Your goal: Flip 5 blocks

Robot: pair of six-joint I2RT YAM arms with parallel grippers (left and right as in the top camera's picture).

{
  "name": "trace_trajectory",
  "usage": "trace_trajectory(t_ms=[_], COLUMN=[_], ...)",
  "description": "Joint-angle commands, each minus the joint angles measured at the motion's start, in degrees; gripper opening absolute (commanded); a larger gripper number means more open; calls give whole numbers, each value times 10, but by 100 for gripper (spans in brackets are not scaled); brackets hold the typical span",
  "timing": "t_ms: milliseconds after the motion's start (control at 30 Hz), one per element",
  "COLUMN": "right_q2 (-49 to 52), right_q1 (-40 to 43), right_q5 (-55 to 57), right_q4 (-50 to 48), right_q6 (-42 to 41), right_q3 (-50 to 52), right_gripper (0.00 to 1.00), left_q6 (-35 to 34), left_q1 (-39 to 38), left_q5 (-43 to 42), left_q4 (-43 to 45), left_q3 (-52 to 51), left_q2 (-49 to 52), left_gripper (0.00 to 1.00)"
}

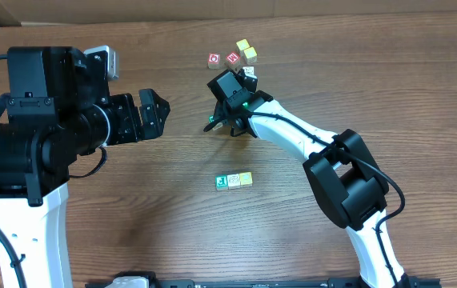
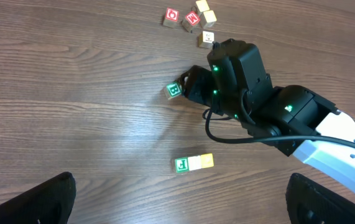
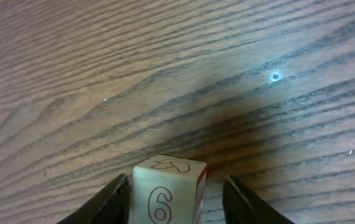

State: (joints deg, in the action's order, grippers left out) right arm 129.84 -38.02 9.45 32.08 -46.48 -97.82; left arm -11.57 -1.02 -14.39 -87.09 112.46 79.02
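A pale block [image 3: 168,196] with a 6 on its near face stands on the table between my right gripper's [image 3: 176,186] fingers. The left finger touches it and the right finger stands off with a gap, so the gripper is open. The left wrist view shows this same block [image 2: 173,90] with a green-printed top at the tip of the right gripper [image 2: 185,85]. A row of three blocks [image 1: 234,182], green, whitish and yellow, lies mid-table. My left gripper [image 1: 158,114] hovers wide open and empty to the left.
Two red-printed cubes [image 1: 214,60] [image 1: 233,58] sit at the back beside two pale cubes [image 1: 246,50] and a white one [image 1: 249,72] just behind the right arm. The cardboard wall [image 1: 132,12] borders the table's far edge.
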Motion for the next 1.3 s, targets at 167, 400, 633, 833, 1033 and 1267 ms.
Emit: trace_trajectory(t_ms=[167,400,633,833,1033,1267], right_q2=[-5,-50,-70,-70,-70,-69], right_q1=[4,15,15,15,16,16], right_q5=[10,10,10,9,2,0], right_q4=[42,83,125,143,140,130], right_q6=[2,4,24,62,62,62], right_q3=[-6,-6,-6,-6,-6,-6], right_gripper=[27,24,23,45,100,96], left_q6=[7,7,7,7,7,7], left_q1=[3,3,3,3,3,3], left_q5=[-2,-2,-2,-2,-2,-2], left_q4=[1,1,1,1,1,1], left_q3=[10,10,10,10,10,10], left_q2=[-3,-3,-3,-3,-3,-3], left_gripper=[100,100,100,100,100,100])
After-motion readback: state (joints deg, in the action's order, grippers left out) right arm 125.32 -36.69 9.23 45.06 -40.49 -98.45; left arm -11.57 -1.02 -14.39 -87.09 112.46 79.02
